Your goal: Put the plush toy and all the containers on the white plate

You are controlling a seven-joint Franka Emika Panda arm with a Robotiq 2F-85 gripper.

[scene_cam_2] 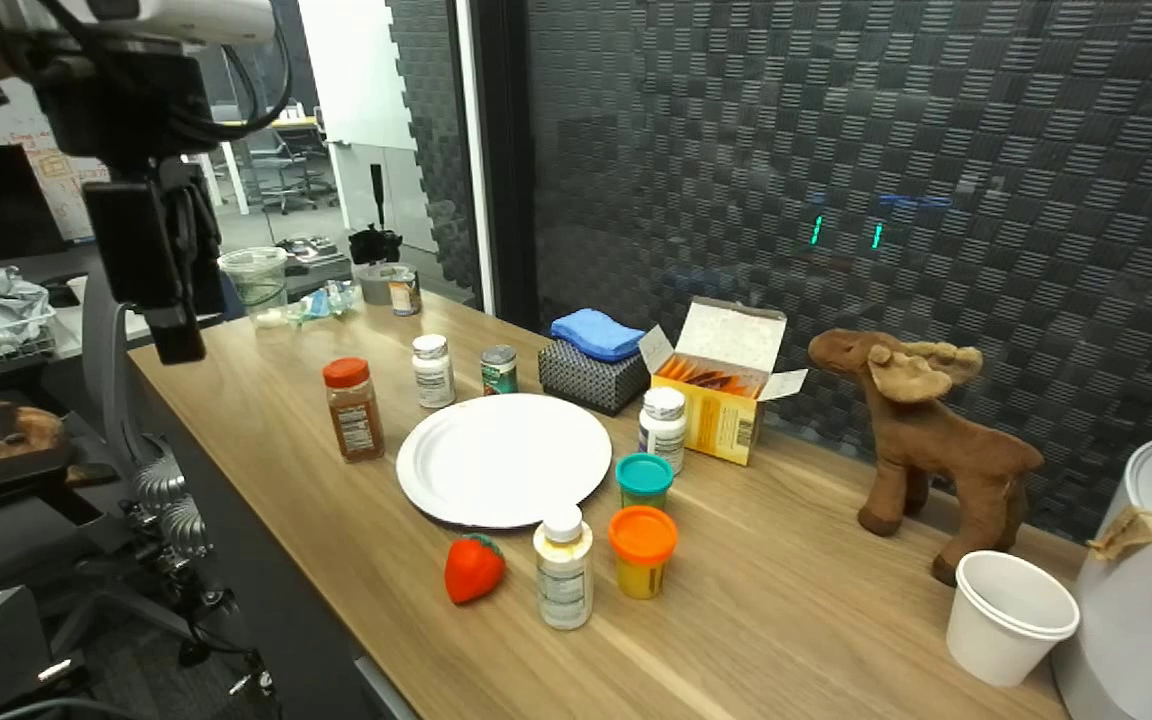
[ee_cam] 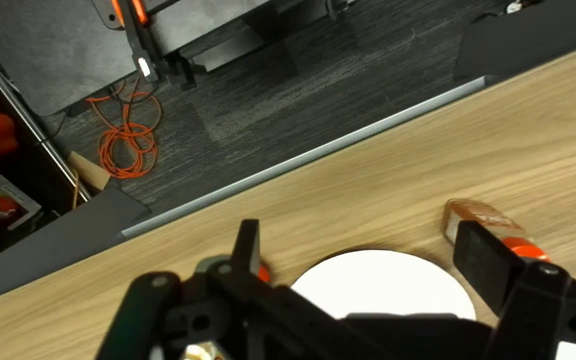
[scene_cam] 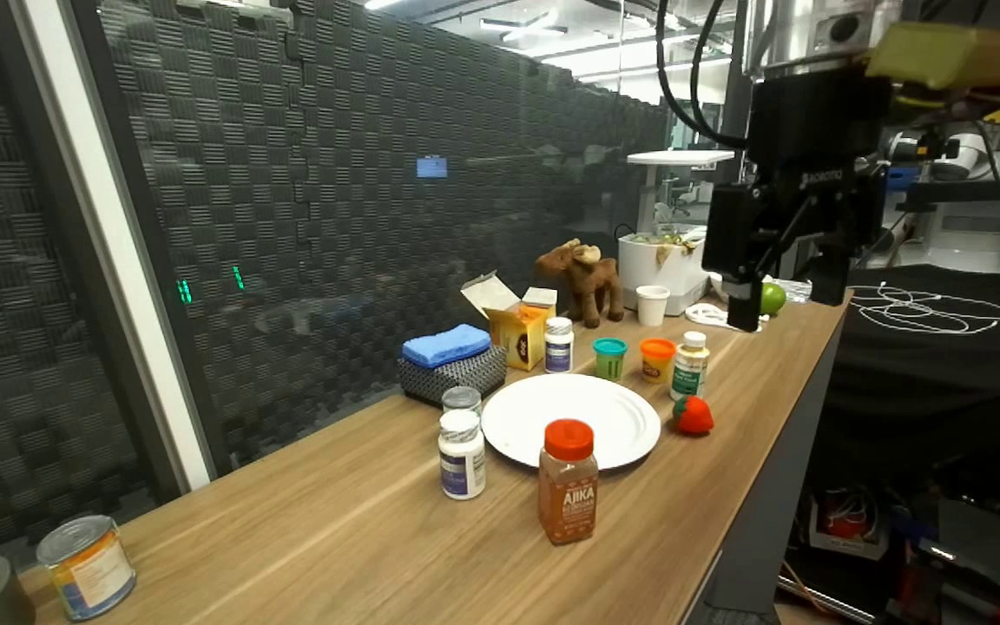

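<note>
My gripper (scene_cam: 786, 295) hangs high above the table, open, nothing between its fingers; the wrist view shows the white plate (ee_cam: 388, 282) below them. Nothing lies on the plate in both exterior views. The plush toy (scene_cam_2: 946, 440), a brown moose, stands upright by the wall. Around the plate are containers: a red-lidded jar (scene_cam: 568, 495), a white pill bottle (scene_cam: 463, 464), a small can (scene_cam_2: 499, 372), another white bottle (scene_cam_2: 663, 432), a teal-lidded tub (scene_cam_2: 643, 480), an orange-lidded tub (scene_cam_2: 642, 550) and a green-labelled bottle (scene_cam: 689, 369). In the wrist view, a finger partly covers the red-lidded jar (ee_cam: 488, 220).
A red strawberry (scene_cam_2: 474, 570) lies beside the plate. Along the wall stand an opened yellow box (scene_cam: 519, 334) and a dark woven box (scene_cam: 457, 371) under a blue sponge (scene_cam: 446, 345). Paper cups (scene_cam_2: 1011, 615) and a white planter (scene_cam_2: 1151, 600) stand near the moose. The table's edge (ee_cam: 313, 155) borders the floor.
</note>
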